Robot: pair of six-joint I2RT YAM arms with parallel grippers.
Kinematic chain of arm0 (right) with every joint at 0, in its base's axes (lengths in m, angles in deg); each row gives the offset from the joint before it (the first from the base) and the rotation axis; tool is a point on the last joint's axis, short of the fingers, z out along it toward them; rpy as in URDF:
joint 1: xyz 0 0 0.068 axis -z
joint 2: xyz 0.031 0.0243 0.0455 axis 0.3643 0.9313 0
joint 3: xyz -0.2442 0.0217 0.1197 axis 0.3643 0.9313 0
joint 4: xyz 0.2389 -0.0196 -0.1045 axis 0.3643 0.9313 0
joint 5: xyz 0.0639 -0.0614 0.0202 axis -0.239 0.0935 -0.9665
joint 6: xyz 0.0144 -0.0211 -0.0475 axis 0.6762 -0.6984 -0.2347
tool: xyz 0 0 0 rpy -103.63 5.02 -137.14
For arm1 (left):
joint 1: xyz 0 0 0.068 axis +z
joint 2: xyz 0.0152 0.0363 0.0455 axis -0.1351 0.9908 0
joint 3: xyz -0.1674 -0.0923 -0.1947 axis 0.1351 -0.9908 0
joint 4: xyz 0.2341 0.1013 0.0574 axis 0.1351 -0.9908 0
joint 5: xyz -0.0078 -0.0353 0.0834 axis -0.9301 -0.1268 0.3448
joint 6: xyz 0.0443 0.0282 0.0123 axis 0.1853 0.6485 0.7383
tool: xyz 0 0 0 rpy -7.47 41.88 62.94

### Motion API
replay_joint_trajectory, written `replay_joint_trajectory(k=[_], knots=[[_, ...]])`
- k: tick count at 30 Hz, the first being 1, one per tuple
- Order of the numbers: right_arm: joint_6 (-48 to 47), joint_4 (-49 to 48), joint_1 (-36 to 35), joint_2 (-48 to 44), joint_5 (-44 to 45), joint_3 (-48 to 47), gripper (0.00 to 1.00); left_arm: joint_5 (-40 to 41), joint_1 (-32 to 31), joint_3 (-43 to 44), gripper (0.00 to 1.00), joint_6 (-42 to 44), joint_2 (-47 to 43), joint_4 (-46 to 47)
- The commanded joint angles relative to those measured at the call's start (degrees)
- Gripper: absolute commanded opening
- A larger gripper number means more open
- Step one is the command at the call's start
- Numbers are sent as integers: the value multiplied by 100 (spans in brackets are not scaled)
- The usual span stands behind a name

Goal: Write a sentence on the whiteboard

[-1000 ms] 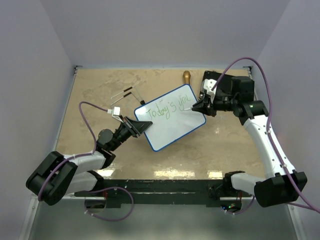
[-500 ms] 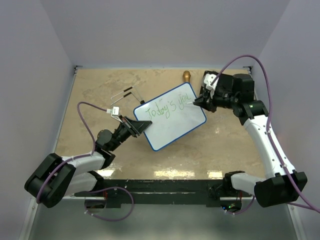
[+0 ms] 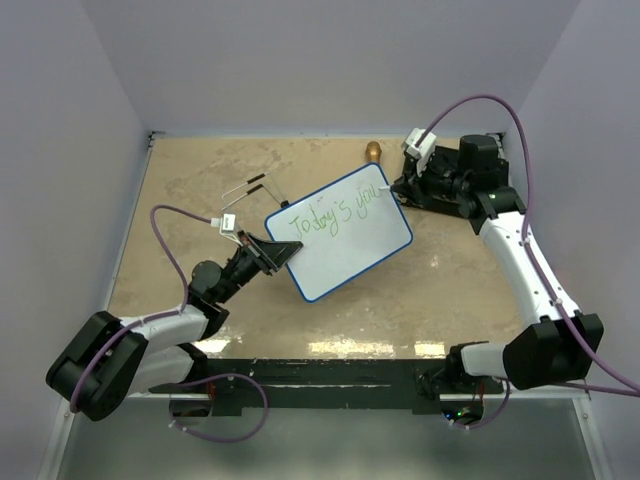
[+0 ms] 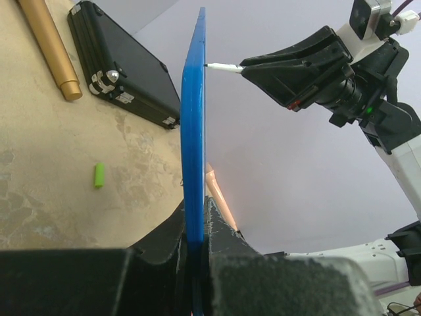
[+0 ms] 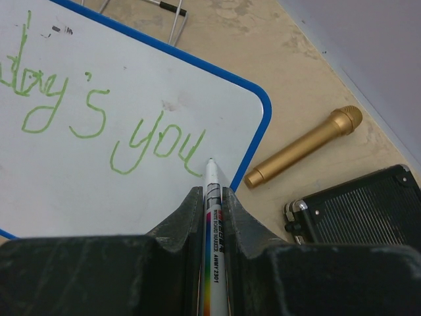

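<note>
**Two Green Words on Show**

The whiteboard (image 3: 340,232) is held tilted up off the table (image 3: 200,170) by its left edge, on which the left gripper (image 3: 275,253) is clamped. In the left wrist view the blue rim is seen edge-on, pinched between the closed fingers. "Today's you" is written across the board in green.

A white marker (image 5: 214,224) is gripped tightly in the right gripper (image 5: 212,197). Its tip is set just ahead of the fingers, at the tail of the "u". It seems to touch the surface, but this cannot be confirmed.

Beyond that gripper, a gold microphone (image 5: 306,148) is laid on the table, with a black case (image 5: 358,204) just beside it. A small green cylinder (image 4: 99,175) is seen on the table ahead of the left gripper.
</note>
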Motion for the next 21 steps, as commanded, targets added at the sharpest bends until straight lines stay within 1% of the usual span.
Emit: replay_joint_trajectory(k=[1, 7, 21], knots=[[67, -209, 14, -1, 21, -316, 0, -7, 40, 93, 0, 7, -194, 3801], [155, -297, 14, -45, -59, -369, 0, -7, 48, 101, 0, 7, -186, 3774], [261, -447, 23, 175, -67, -334, 0, -24, 40, 110, 0, -19, -159, 3801]])
